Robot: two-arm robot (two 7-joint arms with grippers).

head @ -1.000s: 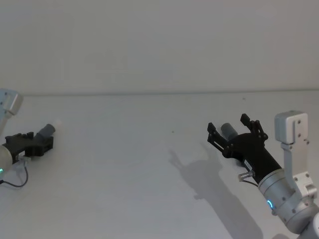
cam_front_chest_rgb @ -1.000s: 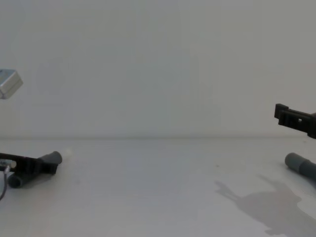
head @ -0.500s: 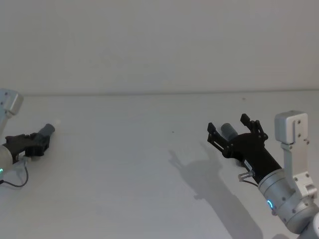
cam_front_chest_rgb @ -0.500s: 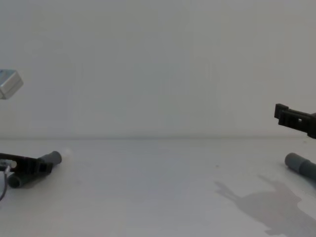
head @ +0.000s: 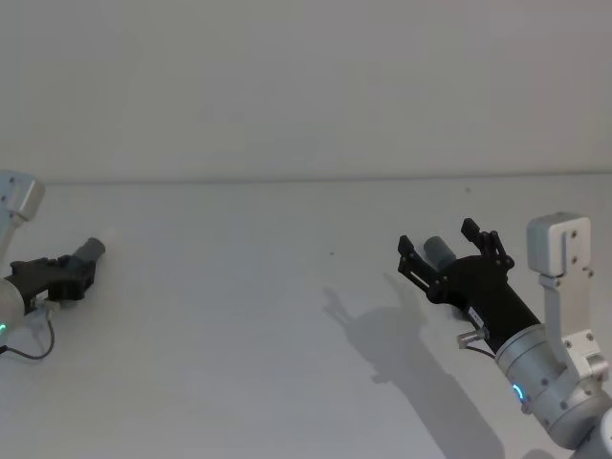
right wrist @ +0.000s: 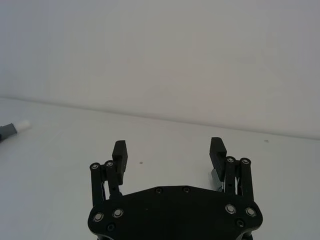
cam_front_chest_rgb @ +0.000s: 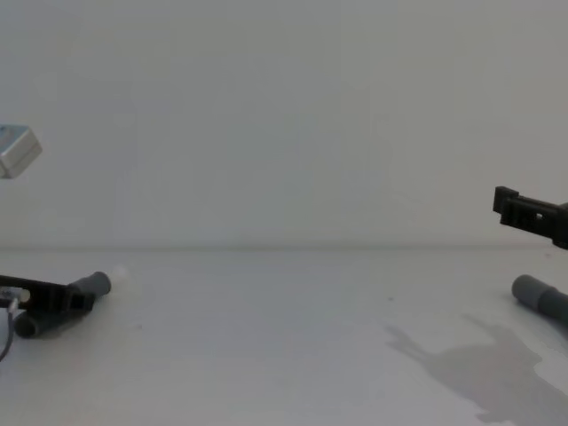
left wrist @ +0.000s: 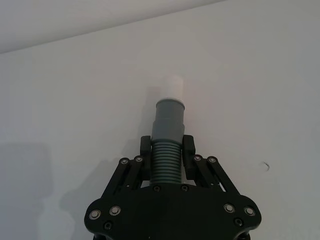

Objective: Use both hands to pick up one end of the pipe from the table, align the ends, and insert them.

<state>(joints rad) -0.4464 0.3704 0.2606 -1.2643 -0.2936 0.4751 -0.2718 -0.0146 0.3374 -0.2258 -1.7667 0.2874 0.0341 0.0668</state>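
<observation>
Over on the far left of the table (head: 239,316), the left gripper (head: 63,277) has its two black fingers (left wrist: 189,148) clamped tight on the ribbed section of the white-tipped pipe piece (left wrist: 169,125). The smooth grey collar and the white tip (left wrist: 172,86) stick out past the fingertips, pointing away from the wrist. From the chest view, that piece (cam_front_chest_rgb: 89,286) sits low and tilted, tip end higher. Whether its back end touches the table, I cannot tell. A thin black cable (head: 29,350) loops below the left wrist.

Now to the right side. The right gripper (head: 438,238) has its fingers (right wrist: 120,150) spread wide apart, nothing between them. The sleeve-ended pipe piece (head: 439,252) lies right under that gap in the head view. The chest view settles it: the gripper (cam_front_chest_rgb: 525,211) hangs above and the grey piece (cam_front_chest_rgb: 538,295) lies on the table beneath, clearly apart. A shadow (head: 382,344) of the arm falls on the table toward the middle.

There's a small white label (head: 474,309) on the right gripper's black body, but it is too small to read. The two pipe pieces are well apart, one at each side of the table.
</observation>
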